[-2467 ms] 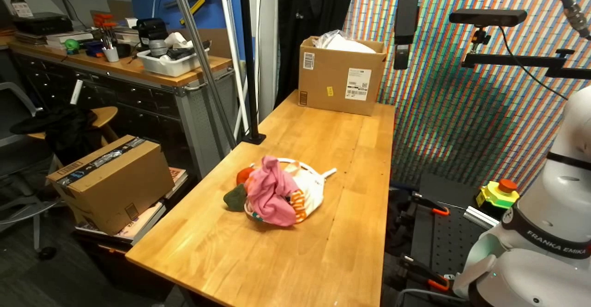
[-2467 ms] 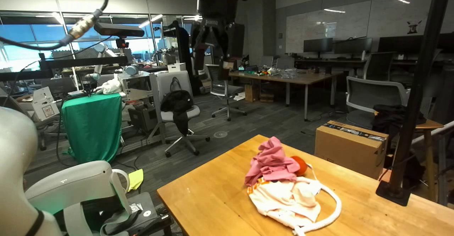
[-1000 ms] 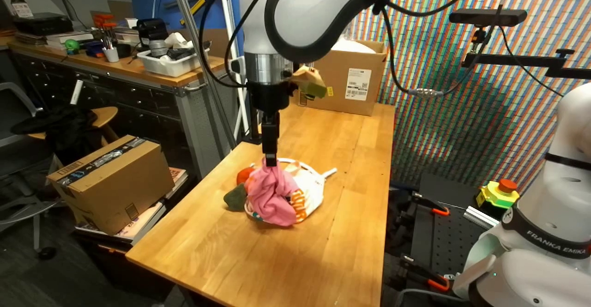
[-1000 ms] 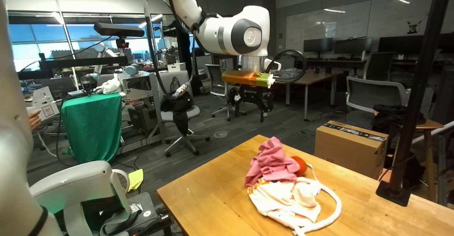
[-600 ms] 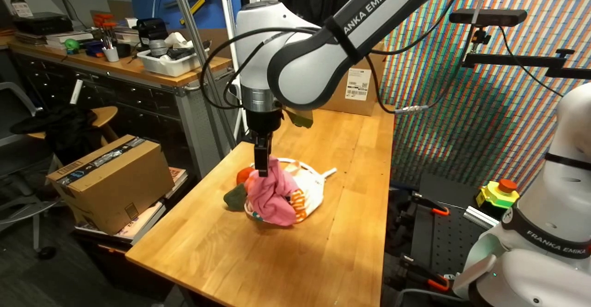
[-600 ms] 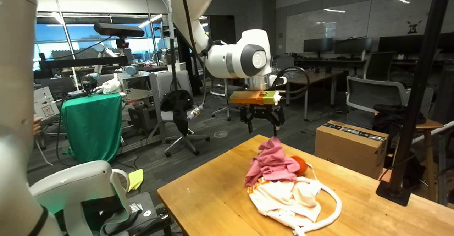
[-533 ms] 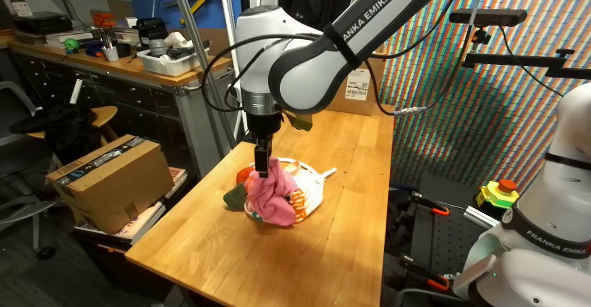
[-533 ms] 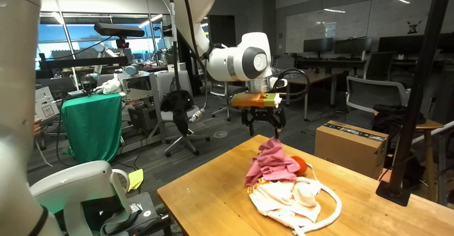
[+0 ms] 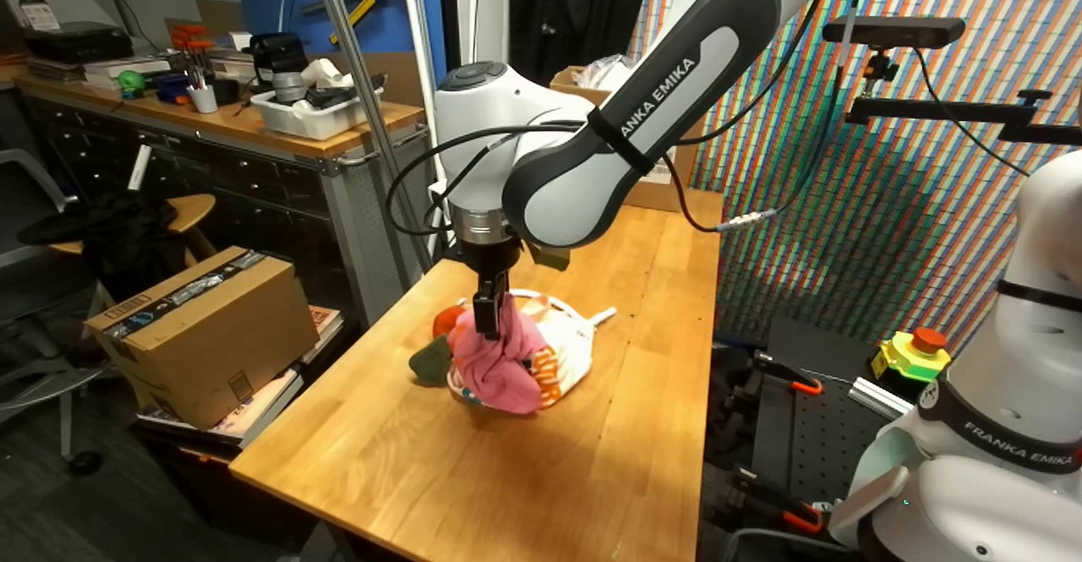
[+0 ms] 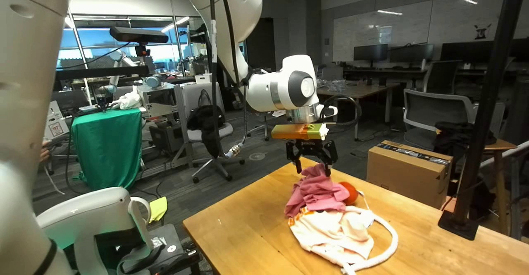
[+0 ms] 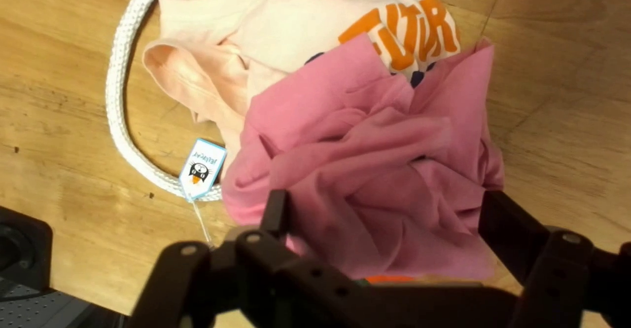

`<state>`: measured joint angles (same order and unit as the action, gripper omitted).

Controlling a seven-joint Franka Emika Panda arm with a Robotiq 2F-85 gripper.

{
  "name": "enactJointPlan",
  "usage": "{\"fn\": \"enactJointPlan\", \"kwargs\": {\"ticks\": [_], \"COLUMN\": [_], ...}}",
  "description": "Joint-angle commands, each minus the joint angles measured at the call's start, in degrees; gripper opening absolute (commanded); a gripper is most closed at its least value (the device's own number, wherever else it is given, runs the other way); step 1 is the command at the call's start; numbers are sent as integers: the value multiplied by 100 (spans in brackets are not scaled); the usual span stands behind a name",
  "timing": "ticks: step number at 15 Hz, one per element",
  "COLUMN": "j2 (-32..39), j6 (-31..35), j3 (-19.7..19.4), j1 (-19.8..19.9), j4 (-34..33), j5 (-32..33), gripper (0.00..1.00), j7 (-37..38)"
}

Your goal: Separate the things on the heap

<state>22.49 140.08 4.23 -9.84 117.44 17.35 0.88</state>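
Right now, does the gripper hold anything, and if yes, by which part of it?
Nothing is held: the gripper stands open, the pink cloth showing between its parted jaws, not gripped.

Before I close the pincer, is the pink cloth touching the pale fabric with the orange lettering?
Touching. The wrist view shows it: the pink cloth lies across the orange-lettered pale fabric, its edge covering part of it.
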Motion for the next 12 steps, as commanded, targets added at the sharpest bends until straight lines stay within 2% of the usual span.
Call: {"fn": "enactJointPlan", "kwargs": {"ticks": [1,12], "j2": [138,554], "j6": [204,615], "j3": [-70,-102], "j1": [-79,48], "j4": [-120,-195], "j5": [29,-352], "gripper": [100,100], "j7": [207,253]}}
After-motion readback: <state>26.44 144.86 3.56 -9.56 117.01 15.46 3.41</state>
